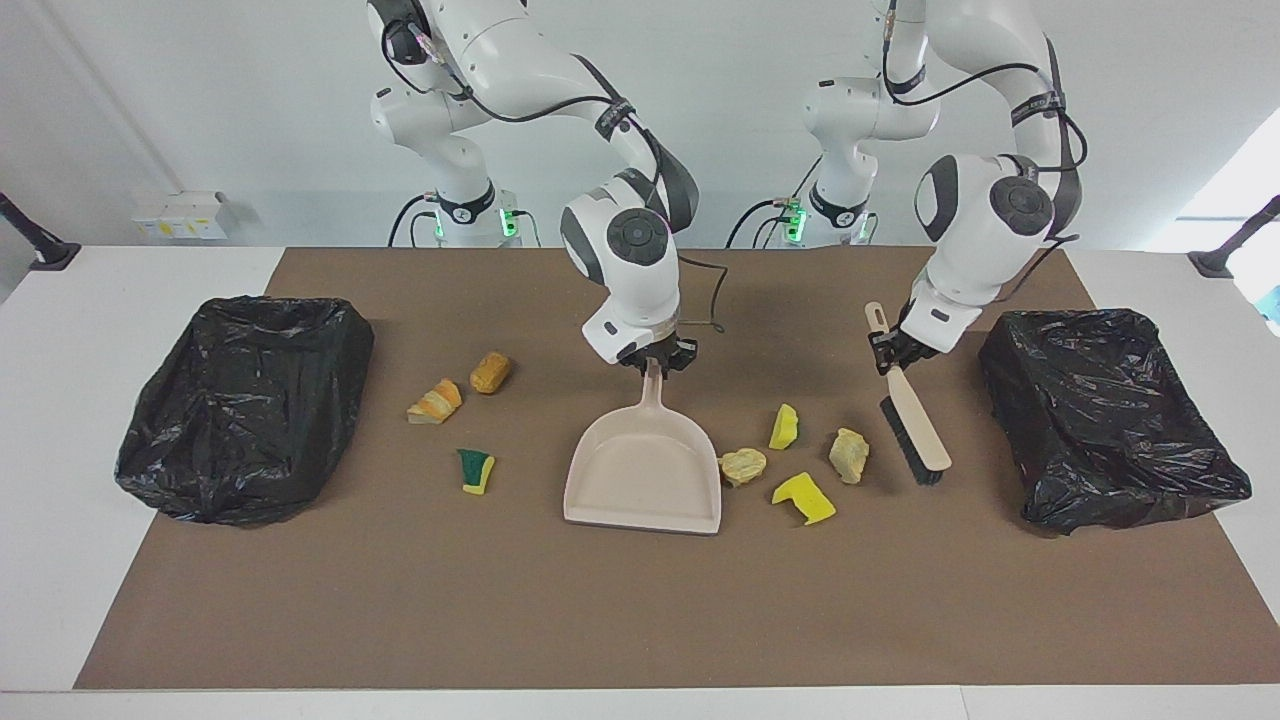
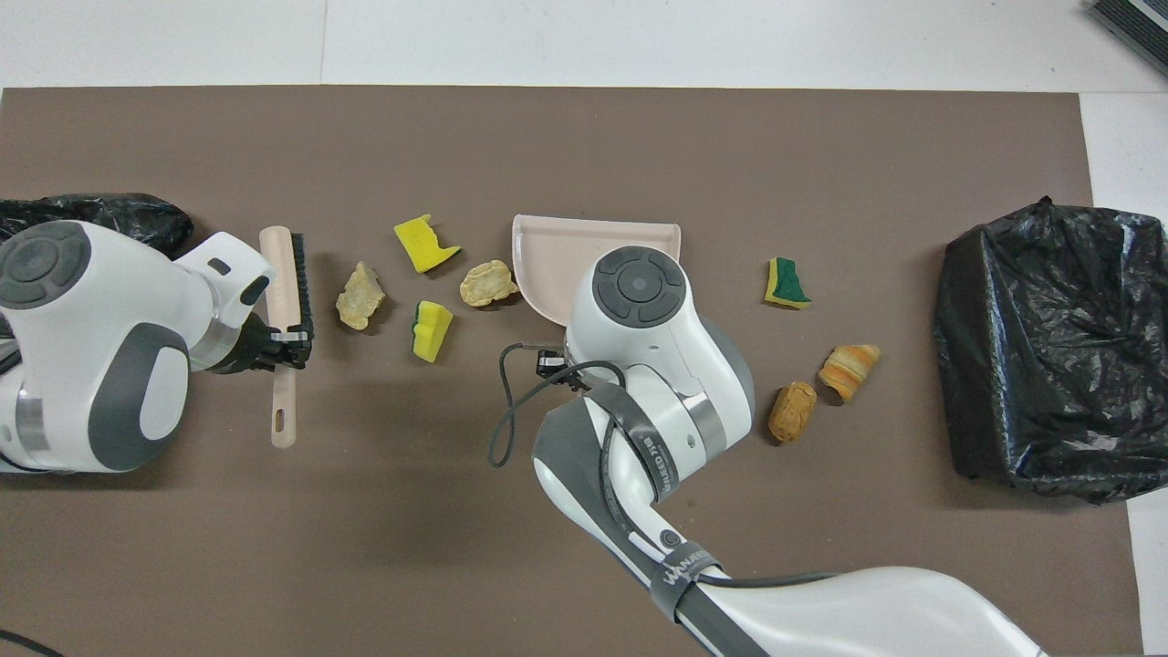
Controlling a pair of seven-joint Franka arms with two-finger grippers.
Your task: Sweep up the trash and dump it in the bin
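Seven foam scraps lie on the brown mat (image 1: 640, 600) — four (image 1: 800, 460) at the beige dustpan's (image 1: 642, 485) 3 o'clock in the facing view, three (image 1: 462, 415) at its 9 o'clock. Right gripper (image 1: 655, 362) is clamped on the dustpan's handle. Left gripper (image 1: 893, 352) grips the brush (image 1: 915, 432) (bristles down, beside the tan scrap (image 1: 848, 455)).

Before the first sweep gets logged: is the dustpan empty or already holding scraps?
Empty. The dustpan shows a bare beige floor in both views; the nearest scrap lies on the mat beside its side wall.
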